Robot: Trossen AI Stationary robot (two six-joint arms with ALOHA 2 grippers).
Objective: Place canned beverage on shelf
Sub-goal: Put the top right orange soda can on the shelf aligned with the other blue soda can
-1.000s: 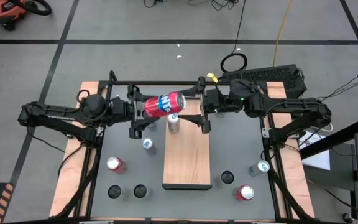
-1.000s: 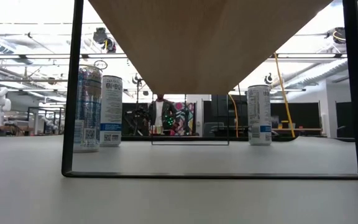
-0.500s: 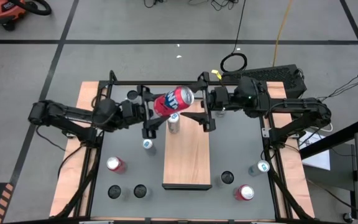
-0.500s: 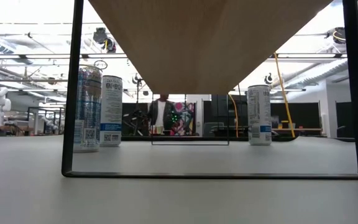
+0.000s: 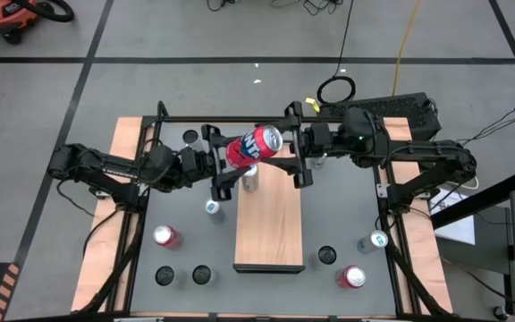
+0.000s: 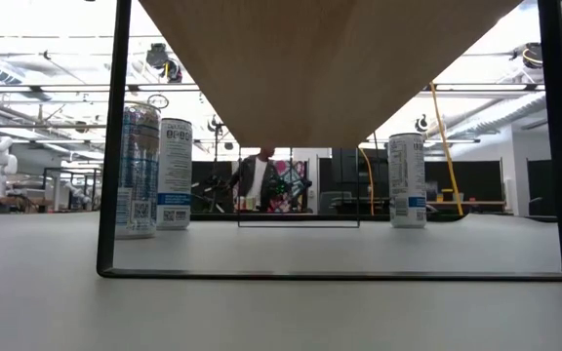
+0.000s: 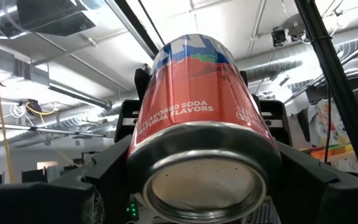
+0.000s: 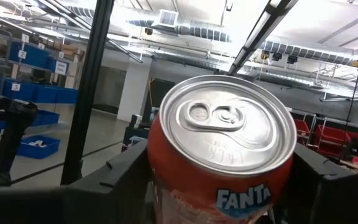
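Table (image 5: 177, 215): a grey top is seen from above, edged by wood strips and a dark frame.
Shelf (image 5: 268, 224): a long light-brown wood-grain board with a dark rim is seen in the middle of the table, running from the far edge toward the near edge; its underside fills the upper part of the low view (image 6: 330, 58).
Left gripper (image 5: 231, 161): it is held above the far end of the shelf, and its fingers are clamped on the bottom part of the orange can.
Right gripper (image 5: 295, 156): it is placed at the top end of the same can, fingers on either side of it; whether they press on it cannot be told.
Orange can (image 5: 254, 147): an orange-red body with a blue-and-white logo is shown, lying tilted in the air between the two grippers, above the shelf's far end. Its silver concave bottom is faced by the left wrist camera (image 7: 207, 134); its silver lid with pull tab is faced by the right wrist camera (image 8: 225, 134).
Silver can (image 5: 250, 176): it is stood upright on the shelf's far end, just below the held can.
Other cans: red ones (image 5: 166, 237) and dark-topped ones (image 5: 202, 275) are scattered on the table on both sides of the shelf.
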